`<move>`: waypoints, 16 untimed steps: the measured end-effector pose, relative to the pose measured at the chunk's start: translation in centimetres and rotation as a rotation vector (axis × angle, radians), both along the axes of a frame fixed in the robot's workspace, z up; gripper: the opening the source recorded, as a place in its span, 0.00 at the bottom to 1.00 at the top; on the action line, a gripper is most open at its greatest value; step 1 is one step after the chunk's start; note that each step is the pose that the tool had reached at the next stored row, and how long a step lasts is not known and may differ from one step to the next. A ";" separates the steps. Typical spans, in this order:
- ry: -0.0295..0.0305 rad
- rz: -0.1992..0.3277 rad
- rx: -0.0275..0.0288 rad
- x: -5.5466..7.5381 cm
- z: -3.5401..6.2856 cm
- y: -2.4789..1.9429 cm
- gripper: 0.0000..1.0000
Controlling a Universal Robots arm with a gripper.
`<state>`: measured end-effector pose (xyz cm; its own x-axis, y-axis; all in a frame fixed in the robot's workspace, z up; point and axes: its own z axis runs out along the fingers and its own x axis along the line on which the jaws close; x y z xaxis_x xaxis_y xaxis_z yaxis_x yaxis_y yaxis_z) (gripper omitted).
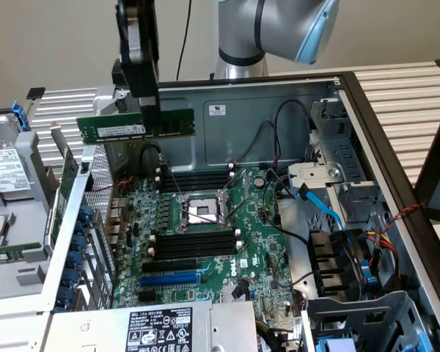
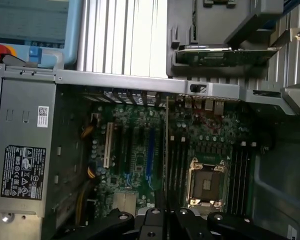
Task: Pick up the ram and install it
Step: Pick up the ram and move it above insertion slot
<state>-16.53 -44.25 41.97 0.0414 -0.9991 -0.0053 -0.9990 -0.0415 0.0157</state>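
Note:
The ram (image 1: pixel 114 127) is a long green stick with a white label, held level and on edge above the back left of the open computer case. My gripper (image 1: pixel 151 125) hangs straight down from above and is shut on it right of its middle. Below lies the motherboard (image 1: pixel 257 249), with black slots (image 1: pixel 198 243) in front of the processor socket (image 1: pixel 202 213) and more black slots (image 1: pixel 198 180) behind it. In the wrist view the ram (image 2: pixel 166 150) shows edge-on as a thin line running out from my gripper (image 2: pixel 166 216), beside the black slots (image 2: pixel 178 165).
A blue slot (image 1: pixel 172 279) and the labelled power supply (image 1: pixel 161 330) lie at the front. Black cables and a blue cable (image 1: pixel 319 205) crowd the exterior view's right beside the drive cage (image 1: pixel 345 191). The case back wall (image 1: pixel 279 110) stands behind. Removed parts (image 1: pixel 7 220) lie left.

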 end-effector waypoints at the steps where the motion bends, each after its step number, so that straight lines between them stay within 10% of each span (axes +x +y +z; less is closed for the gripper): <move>1: 0.0000 0.000 0.0001 0.5 -0.14 0.14 0.13; 10: 0.0000 0.000 -0.0025 1.8 -0.39 3.16 0.13; 16: 0.0001 0.000 0.0007 2.2 -0.71 3.68 0.13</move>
<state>-14.29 -40.58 41.27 0.0414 -0.9991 -0.0060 -0.9990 -0.0415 0.0158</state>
